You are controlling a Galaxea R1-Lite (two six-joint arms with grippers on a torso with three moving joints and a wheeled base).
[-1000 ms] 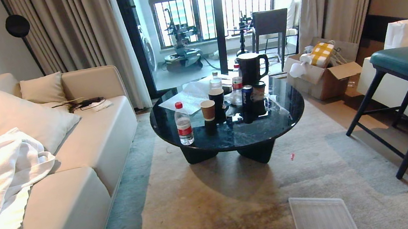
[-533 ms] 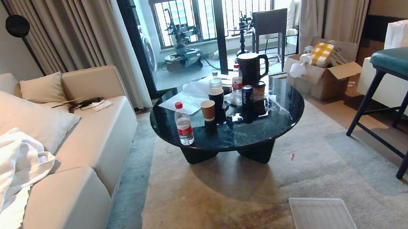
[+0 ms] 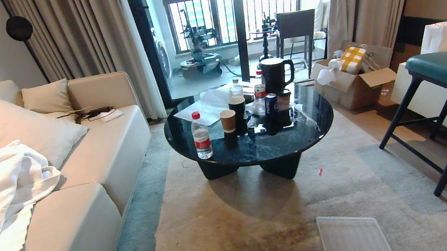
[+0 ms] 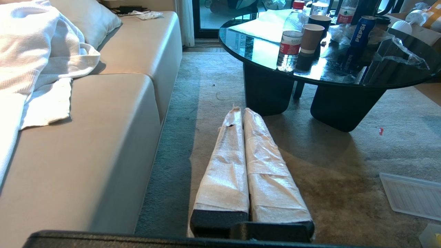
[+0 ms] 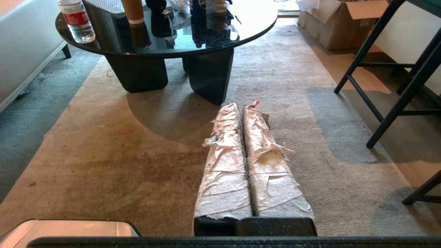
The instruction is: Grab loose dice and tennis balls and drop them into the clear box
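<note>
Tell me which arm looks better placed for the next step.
Right, tentatively. Nothing to pick up shows in any view yet. The left gripper and the right gripper are both shut, high over the rug. A related item, the ribbed lid, lies on the robot's right.

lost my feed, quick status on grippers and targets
Left gripper and right gripper shut, empty. No loose dice or balls visible, only a corner of the clear box. Ribbed lid on carpet.

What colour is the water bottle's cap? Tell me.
Red; the water bottle shows best in the head view.
</note>
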